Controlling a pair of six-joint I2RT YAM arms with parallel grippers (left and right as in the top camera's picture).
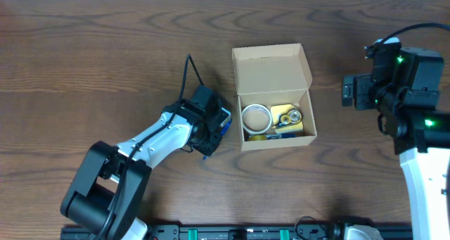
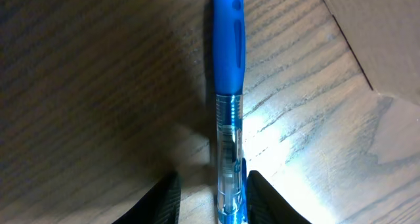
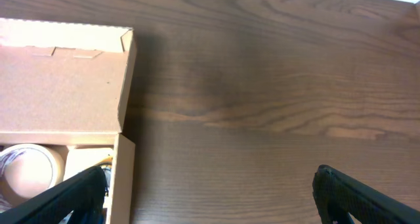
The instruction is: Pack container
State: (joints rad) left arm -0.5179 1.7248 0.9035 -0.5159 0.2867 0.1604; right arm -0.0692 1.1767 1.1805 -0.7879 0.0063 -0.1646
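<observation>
1. Left end effector (image 2: 214, 199) is low over the tabletop (image 2: 98, 86), jaws parted, straddling a blue pen (image 2: 229, 60).
2. The cardboard box (image 1: 271, 70) sits mid-tabletop just beside it, lid open, tape rolls (image 1: 256, 117) inside.
3. Right end effector (image 3: 210, 198) gapes wide, empty, right of the box.

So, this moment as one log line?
left end effector: open, astride blue pen | right end effector: open, empty | container: open

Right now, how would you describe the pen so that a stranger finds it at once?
Find the open cardboard box mid-table. Beside its left wall, between the fingers of the left gripper, lies a pen. It alone lies outside the box, with a blue grip and clear barrel.
</observation>
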